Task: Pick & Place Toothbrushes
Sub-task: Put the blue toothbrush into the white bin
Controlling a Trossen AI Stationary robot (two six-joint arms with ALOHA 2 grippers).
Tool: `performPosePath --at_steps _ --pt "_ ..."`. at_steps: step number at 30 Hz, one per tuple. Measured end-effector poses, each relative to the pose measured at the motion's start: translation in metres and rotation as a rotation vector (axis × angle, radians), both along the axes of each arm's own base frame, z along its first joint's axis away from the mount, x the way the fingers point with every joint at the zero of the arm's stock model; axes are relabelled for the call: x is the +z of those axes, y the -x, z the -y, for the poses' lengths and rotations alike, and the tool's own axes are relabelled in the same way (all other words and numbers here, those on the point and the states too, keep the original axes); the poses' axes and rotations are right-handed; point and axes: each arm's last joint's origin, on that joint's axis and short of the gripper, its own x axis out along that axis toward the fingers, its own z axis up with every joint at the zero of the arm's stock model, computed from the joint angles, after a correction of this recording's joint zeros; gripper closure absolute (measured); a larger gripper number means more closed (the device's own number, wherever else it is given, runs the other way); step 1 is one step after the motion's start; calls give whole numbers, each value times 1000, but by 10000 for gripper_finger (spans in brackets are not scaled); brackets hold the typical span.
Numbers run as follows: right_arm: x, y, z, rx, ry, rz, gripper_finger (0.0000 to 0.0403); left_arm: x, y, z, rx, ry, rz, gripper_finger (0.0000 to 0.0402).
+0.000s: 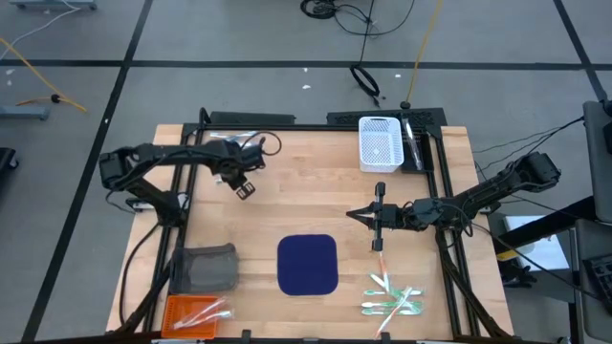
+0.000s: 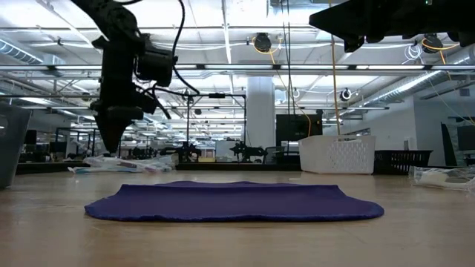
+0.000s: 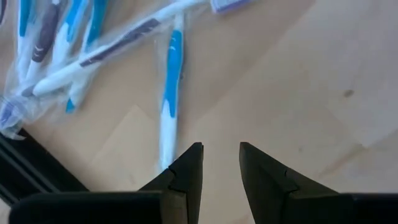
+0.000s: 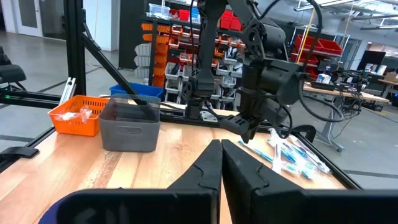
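We see the left gripper point(image 1: 245, 188) over the far-left part of the wooden table point(image 1: 306, 205), just beside a clear bag of blue-and-white toothbrushes point(image 1: 237, 143) lying near the far-left edge. Its fingers point(image 3: 186, 171) are spread a little, with a bare gap between them and nothing pinched. In the left wrist view, one loose blue-and-white toothbrush point(image 3: 170, 99) lies on the wood just beyond the finger tips, next to the bagged ones point(image 3: 56, 50).

The right gripper point(image 1: 360, 216) hangs over the right half of the table, pointing left, its fingers pressed together on nothing. Just near of it an orange-pink toothbrush point(image 1: 381, 260) lies on the wood, and nearer still a small heap of green and white toothbrushes point(image 1: 392, 298) sits at the near-right edge.

The navy mat point(image 1: 308, 265) lies flat at the near middle with nothing on it. To its left stands a grey bin point(image 1: 205, 269), and near of that an orange basket point(image 1: 194, 311) holding some clear-wrapped pieces that we cannot make out. A white basket point(image 1: 379, 143) stands at the far right of the table.

In the low view, the left gripper point(image 2: 111, 137) hangs close above the wood beyond the mat point(image 2: 234, 202), with the bagged toothbrushes point(image 2: 122, 165) behind it.
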Motion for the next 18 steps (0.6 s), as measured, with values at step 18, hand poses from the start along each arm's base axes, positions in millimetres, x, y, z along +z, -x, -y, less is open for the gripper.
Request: performPosePath --at_steps 18 --pt "0 0 0 0 0 0 401 -26 24 -27 54 -18 23 295"
